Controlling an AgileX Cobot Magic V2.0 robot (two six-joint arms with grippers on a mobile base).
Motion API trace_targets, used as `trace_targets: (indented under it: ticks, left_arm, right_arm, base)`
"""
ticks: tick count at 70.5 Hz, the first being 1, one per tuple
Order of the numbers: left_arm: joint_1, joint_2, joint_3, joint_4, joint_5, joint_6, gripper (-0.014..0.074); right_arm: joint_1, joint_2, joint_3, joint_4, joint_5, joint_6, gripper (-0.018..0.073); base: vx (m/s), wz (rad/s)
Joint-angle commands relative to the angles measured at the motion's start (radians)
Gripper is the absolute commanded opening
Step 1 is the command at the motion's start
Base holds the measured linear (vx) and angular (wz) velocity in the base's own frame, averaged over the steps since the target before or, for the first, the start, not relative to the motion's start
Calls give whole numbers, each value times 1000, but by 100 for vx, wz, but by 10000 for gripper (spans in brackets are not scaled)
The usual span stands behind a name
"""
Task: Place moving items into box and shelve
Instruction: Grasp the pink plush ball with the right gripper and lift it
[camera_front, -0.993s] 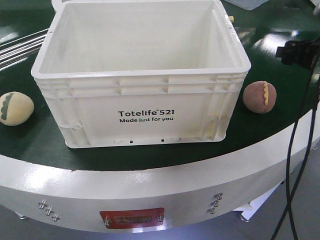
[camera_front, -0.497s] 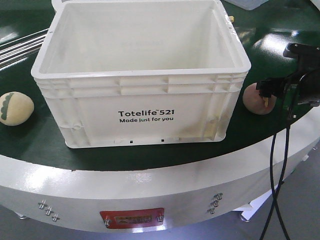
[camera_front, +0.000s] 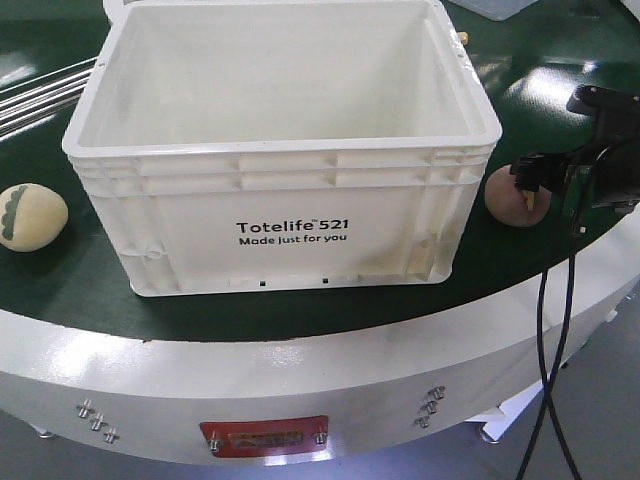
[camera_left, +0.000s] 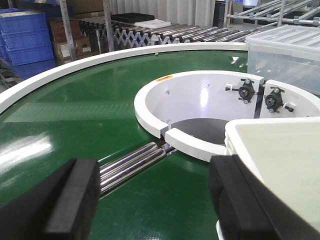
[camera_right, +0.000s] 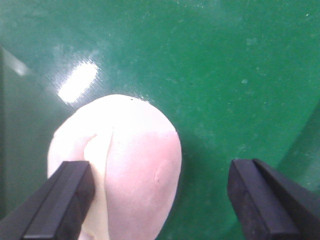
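A white Totelife box (camera_front: 280, 150) stands open and empty on the green turntable (camera_front: 300, 305). A brown-pink plush bun (camera_front: 512, 200) lies right of the box. My right gripper (camera_front: 528, 180) is open, right over the bun. In the right wrist view the bun (camera_right: 130, 165) sits between the spread fingers, close to the left finger (camera_right: 60, 200). A cream plush bun with a green stripe (camera_front: 30, 216) lies left of the box. My left gripper (camera_left: 155, 200) is open and empty above the belt, with the box corner (camera_left: 280, 165) by its right finger.
Steel rollers (camera_left: 132, 165) run from the white central ring (camera_left: 200, 100) across the belt. A clear plastic bin (camera_left: 285, 55) sits at the far right. Black cables (camera_front: 560, 330) hang off the right arm over the table's white rim (camera_front: 300, 370).
My right gripper came in from the right edge and down over the brown-pink bun, now covering part of it. The box and cream bun have not moved.
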Motion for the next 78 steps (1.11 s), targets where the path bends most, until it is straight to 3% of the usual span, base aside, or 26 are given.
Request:
trace_targets:
  ticks: [1, 17, 42, 51, 63, 78]
  left_arm:
    - [1, -17, -39, -6, -83, -11, 555]
    - [1, -17, -39, -6, -81, -11, 555]
    - [1, -17, -39, -5, -69, -11, 555]
    - [1, -17, -39, -4, -68, -11, 555]
    - [1, -17, -39, -4, -68, -11, 555]
    - [1, -17, -39, -4, -68, -11, 555]
  right_arm:
    - [12, -41, -29, 8, -67, -2, 589]
    - [90, -25, -29, 13, -117, -46, 589]
    - [91, 33, -29, 18, -98, -47, 563]
    - [91, 33, -29, 18, -98, -47, 397]
    - [91, 33, -29, 18, -99, -46, -23]
    - [88, -4, -29, -18, -133, -51, -16]
  base:
    - [0, 0]
    - [0, 0]
    - [0, 0]
    - [0, 0]
    - [0, 0]
    - [0, 0]
